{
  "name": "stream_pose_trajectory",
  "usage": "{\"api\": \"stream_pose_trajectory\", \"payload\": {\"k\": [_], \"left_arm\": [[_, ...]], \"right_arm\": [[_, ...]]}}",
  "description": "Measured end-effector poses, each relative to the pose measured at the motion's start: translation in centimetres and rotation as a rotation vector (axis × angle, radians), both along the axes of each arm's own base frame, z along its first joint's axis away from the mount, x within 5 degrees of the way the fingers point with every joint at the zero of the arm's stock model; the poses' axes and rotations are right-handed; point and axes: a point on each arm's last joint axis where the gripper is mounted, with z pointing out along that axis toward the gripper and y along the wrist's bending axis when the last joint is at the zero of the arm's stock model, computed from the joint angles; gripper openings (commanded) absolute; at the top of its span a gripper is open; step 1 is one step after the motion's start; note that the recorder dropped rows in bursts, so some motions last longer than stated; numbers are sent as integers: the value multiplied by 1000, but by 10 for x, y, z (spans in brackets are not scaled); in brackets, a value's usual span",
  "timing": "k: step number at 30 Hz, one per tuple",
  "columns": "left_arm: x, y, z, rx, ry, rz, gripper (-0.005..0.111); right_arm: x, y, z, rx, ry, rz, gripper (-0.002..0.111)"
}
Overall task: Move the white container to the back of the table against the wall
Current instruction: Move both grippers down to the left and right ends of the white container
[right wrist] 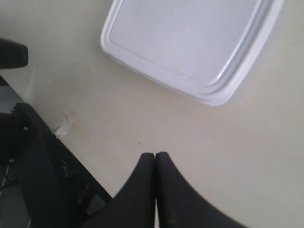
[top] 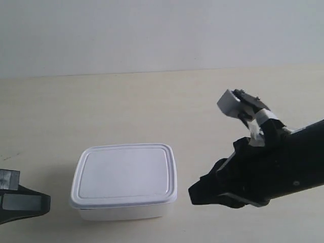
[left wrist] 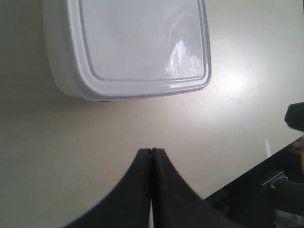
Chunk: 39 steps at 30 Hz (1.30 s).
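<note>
The left gripper (left wrist: 151, 151) is closed, its 2 black fingers pressed flat together with nothing between them. The right gripper (right wrist: 155, 154) is the same, closed tight and empty. Both hang over bare table (top: 152, 101), near the white container (top: 124, 181) but apart from it.

Each wrist view cuts off the box's far part. In the exterior view the arm at the exterior view's left (top: 20, 202) is mostly out of frame, and the arm at the exterior view's right (top: 273, 172) is cropped too.

The container sits on the near part of the table between the 2 arms, lid (top: 124, 172) on. Its long axis runs side to side, parallel to the wall (top: 152, 30), which stands well beyond it.
</note>
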Motion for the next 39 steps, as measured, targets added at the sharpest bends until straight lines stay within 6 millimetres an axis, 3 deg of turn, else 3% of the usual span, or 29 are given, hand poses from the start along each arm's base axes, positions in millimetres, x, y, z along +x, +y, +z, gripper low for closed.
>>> {"api": "stream_pose_trajectory", "payload": {"k": [12, 21, 39], "left_arm": [[-3, -34, -8, 100, -50, -96, 0], [3, -59, -41, 192, 63, -140, 0], [25, -60, -64, 294, 59, -55, 0]], "right_arm": [[-11, 42, -25, -92, -74, 52, 0], [4, 55, -39, -135, -71, 21, 0], [23, 69, -69, -203, -17, 3, 0]]}}
